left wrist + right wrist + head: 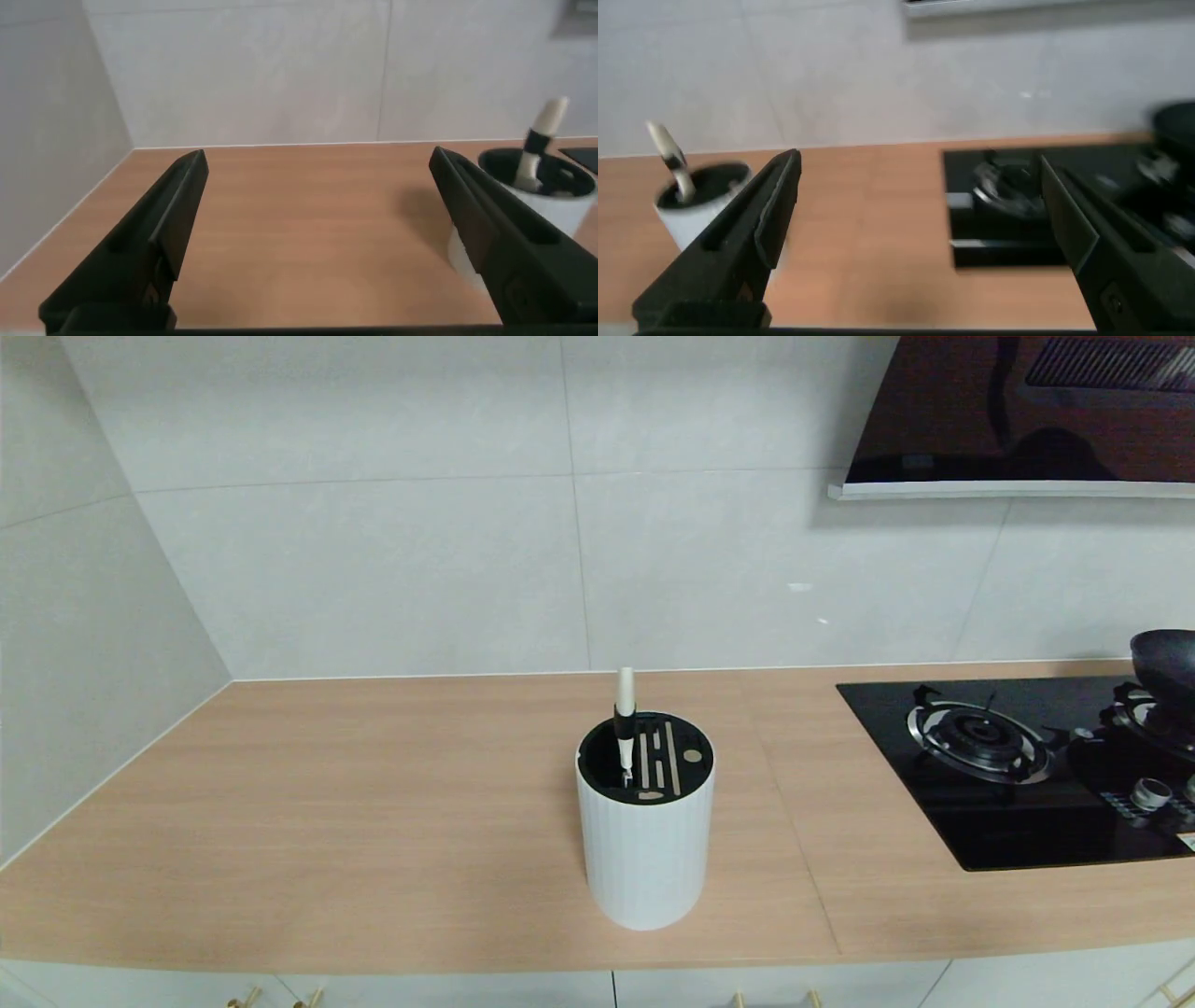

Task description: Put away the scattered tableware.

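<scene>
Your left end effector [318, 166] has its two dark fingers spread wide apart with nothing between them, and it is held back in front of the tabletop [373, 803], pointing level towards the back wall. Your right end effector [920, 168] is equally wide apart and holds nothing. It looks across the tabletop towards the back wall, with the holder off past one finger and the gas hob past the other.

The white ribbed holder [646, 840] stands upright near the middle of the tabletop, towards the front edge. Its top is a black insert with an open well on the robot's left side and several narrow slots beside it. One utensil [624, 709] stands in that well, tilted slightly. Its cream handle with a black band rises above the rim, and its lower end sits down inside, so you cannot tell what kind of utensil it is. The left wrist view shows the same holder [565, 217] and utensil [542, 140] just beyond one finger. The right wrist view shows the holder [696, 210] and the utensil [671, 154] beyond the opposite finger.

To the robot's right, a black gas hob [1008, 775] is set into the tabletop, well apart from the holder, with a dark pan [1165, 663] on its far burner. A dark range hood [1027, 411] hangs on the wall above it.
</scene>
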